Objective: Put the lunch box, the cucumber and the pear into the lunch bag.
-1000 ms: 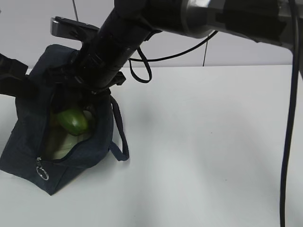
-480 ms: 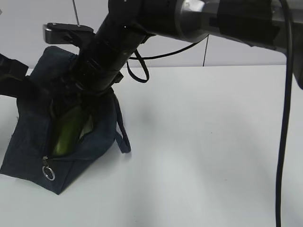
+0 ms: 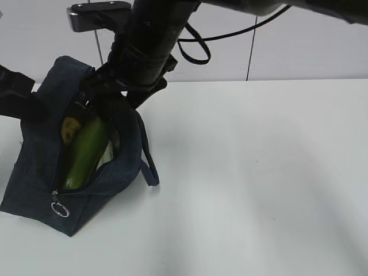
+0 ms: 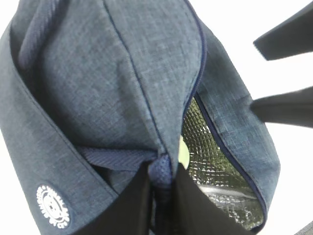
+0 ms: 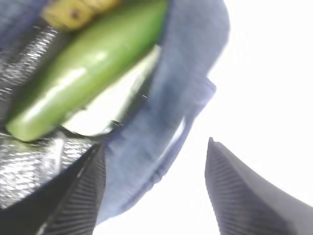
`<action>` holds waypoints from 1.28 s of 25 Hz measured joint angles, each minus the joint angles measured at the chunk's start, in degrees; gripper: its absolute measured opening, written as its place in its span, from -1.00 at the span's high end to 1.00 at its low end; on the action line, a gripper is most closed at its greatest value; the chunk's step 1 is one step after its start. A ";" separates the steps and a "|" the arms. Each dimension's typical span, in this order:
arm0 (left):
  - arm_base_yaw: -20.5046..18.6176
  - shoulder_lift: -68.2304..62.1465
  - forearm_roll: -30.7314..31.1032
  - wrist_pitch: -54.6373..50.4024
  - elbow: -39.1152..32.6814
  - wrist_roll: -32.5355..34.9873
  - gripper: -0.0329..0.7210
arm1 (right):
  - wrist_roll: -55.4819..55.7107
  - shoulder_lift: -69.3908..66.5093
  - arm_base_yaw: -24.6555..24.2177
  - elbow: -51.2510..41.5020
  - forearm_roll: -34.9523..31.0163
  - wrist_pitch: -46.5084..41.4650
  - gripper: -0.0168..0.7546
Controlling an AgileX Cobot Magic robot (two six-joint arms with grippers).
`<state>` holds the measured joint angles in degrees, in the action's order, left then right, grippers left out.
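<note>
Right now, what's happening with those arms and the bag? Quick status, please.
Left gripper shut on the lunch bag fabric. Right gripper open, empty. Cucumber and pear in the bag, over a pale lid. Nothing blocking.

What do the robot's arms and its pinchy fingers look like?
The right arm is thick, round and black, with looping black cables and a flat grey camera bar on top. The right gripper has two dark grey, pointed fingers with fine ridges on the inner faces. The left gripper has plain black fingers.
</note>
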<state>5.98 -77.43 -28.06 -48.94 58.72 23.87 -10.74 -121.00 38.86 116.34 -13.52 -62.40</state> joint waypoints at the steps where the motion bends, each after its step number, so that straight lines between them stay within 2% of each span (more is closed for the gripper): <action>1: 0.00 0.00 0.00 0.00 0.00 0.00 0.87 | 1.19 0.29 0.00 0.09 1.84 -1.03 -0.33; 5: 0.00 0.00 0.00 0.00 0.00 0.00 0.87 | 4.18 0.39 0.00 0.09 6.54 -3.86 -0.33; 10: 0.00 0.00 0.00 0.00 0.00 0.00 0.87 | 5.51 -0.44 -0.11 0.09 7.72 -4.97 -0.24; 18: 0.00 0.00 0.00 -0.02 0.00 0.00 0.87 | 4.77 -5.37 -0.11 0.09 2.82 -5.32 -0.13; 20: 0.00 0.00 0.00 -0.02 0.00 0.00 0.87 | 4.54 -6.18 -0.11 0.09 2.39 -5.32 0.04; 24: 0.00 0.00 0.00 -0.02 0.00 0.00 0.87 | 4.55 -6.40 -0.11 0.09 2.04 -4.55 0.68; 25: 0.00 0.00 0.00 -0.02 0.00 0.00 0.87 | 4.55 -6.40 -0.11 0.09 2.05 -4.54 0.78; 27: 0.00 0.00 0.00 -0.02 0.00 0.00 0.87 | 4.55 -6.40 -0.11 0.09 2.05 -4.54 0.92; 32: 0.00 0.00 -0.19 -0.46 0.00 0.00 0.87 | 4.55 -5.96 -0.11 0.09 4.56 -5.15 0.94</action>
<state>5.98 -77.43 -28.25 -49.39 58.72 23.87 -6.19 -126.96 38.74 116.44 -8.95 -67.55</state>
